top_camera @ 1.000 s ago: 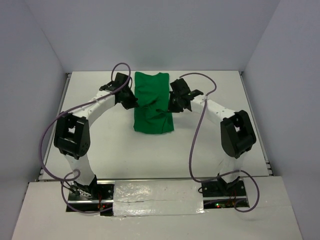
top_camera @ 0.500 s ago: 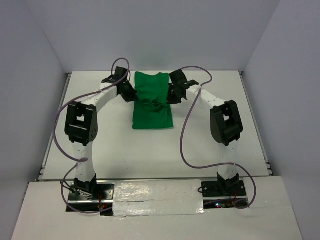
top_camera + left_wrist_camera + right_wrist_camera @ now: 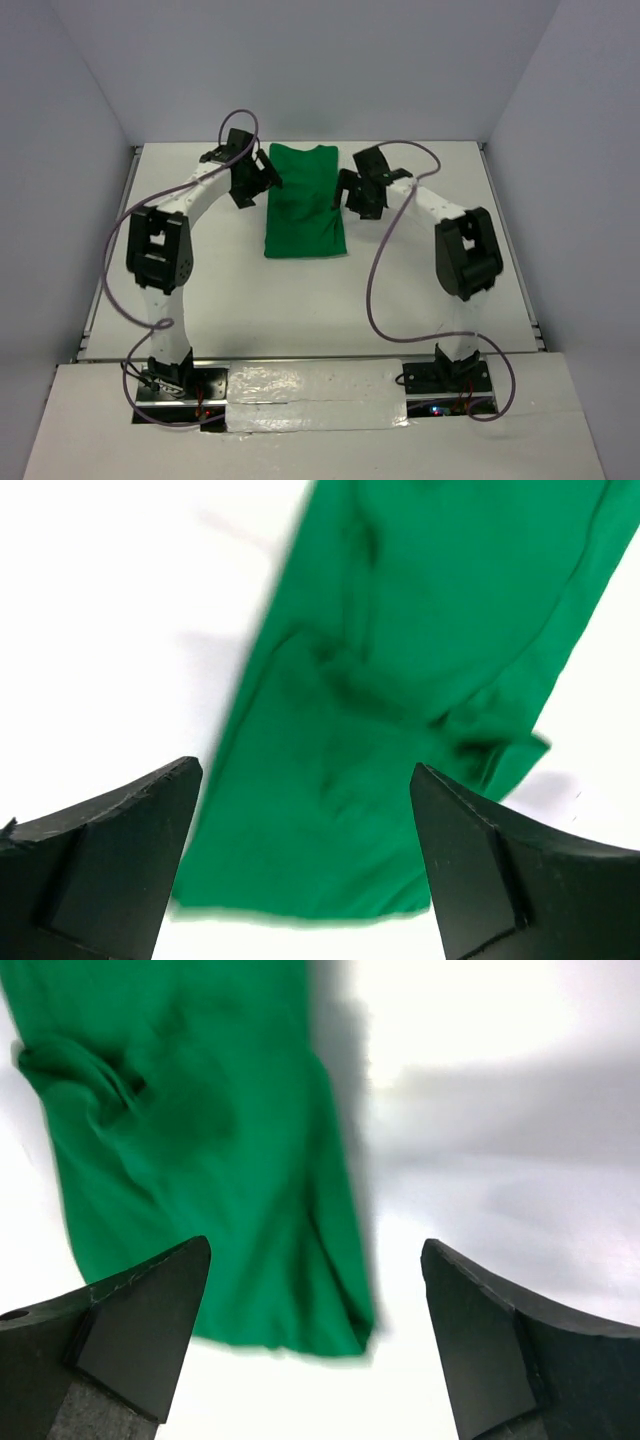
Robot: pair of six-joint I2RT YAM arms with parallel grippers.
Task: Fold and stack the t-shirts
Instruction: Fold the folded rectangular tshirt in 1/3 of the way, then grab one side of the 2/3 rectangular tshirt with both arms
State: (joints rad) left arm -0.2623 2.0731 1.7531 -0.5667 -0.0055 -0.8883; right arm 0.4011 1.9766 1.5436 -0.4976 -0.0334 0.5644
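Note:
The bright green t-shirt [image 3: 305, 205] lies flat on the white table [image 3: 210, 290] toward the back, folded into a narrow upright strip with some wrinkles near its middle. My left gripper [image 3: 265, 183] hovers at the strip's left edge and stands open with nothing in it. At the strip's right edge my right gripper [image 3: 347, 193] is open and empty too. In the left wrist view the t-shirt [image 3: 400, 640] spreads below and between the wide jaws of the left gripper [image 3: 303, 770]. The right wrist view has the t-shirt [image 3: 200, 1140] under the left finger of the right gripper [image 3: 315, 1245].
Grey walls close the table in at the back and on both sides. Purple cables [image 3: 375, 290] loop off each arm. The arm bases [image 3: 165, 375] are bolted at the near edge, on a taped strip.
Both grippers were shut on the shirt's edges; now both have opened and let go, drawing slightly outward. The shirt has settled flat into a neater strip.

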